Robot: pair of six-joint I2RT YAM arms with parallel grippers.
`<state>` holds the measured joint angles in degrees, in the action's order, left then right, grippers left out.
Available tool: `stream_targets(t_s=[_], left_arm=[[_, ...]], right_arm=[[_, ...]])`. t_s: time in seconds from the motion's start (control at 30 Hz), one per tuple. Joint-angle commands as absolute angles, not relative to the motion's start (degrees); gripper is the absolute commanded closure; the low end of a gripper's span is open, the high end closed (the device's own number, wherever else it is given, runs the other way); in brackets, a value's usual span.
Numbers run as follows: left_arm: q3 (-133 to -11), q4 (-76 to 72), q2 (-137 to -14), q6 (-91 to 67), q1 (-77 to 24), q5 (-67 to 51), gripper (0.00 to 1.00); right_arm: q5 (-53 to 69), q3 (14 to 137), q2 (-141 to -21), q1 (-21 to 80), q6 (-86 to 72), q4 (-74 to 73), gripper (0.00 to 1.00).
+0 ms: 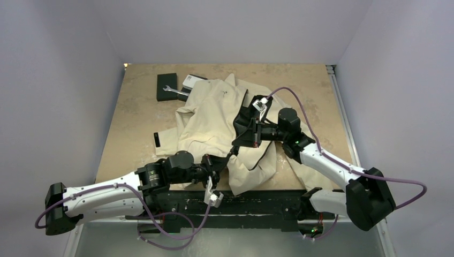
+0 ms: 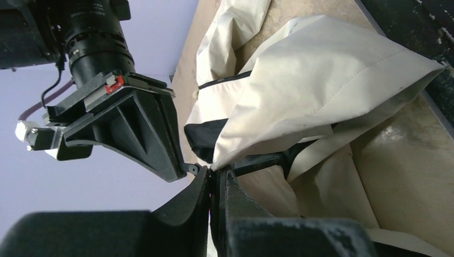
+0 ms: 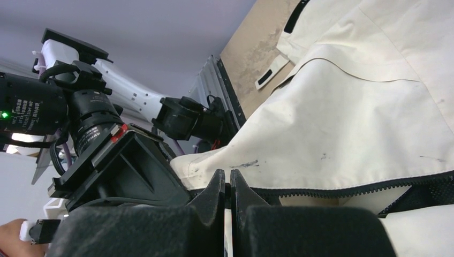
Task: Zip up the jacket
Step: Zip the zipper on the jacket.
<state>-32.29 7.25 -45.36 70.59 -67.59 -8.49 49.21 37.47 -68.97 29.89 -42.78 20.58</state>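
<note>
Two pinches held the jacket (image 1: 211,115): your left hand (image 2: 217,176) on its hem (image 2: 220,160), right hand (image 3: 227,182) on the zipper edge (image 3: 342,190), likely tensioning it.

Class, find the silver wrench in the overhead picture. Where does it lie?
In the top view, the wrench lies at the table's far left, partly on the black box and beside the jacket.

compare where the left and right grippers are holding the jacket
The left gripper grips the jacket at its near edge; the right gripper grips farther up, by the black lining. The left pinches a cream fabric corner; the right pinches along the zipper teeth. Both have fingers shut on the jacket.
</note>
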Motion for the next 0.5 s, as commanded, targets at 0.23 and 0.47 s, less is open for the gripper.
stream_targets(t_s=[0.23,0.47], left_arm=[[-43.47,4.91,-47.38,88.38,-67.56,-4.47,1.00],[-52.07,16.26,-46.91,94.63,-67.24,-3.02,1.00]], right_arm=[[46.53,54.39,-79.47,23.10,-32.86,13.12,1.00],[43.46,74.05,-91.04,15.84,-28.70,9.41,1.00]])
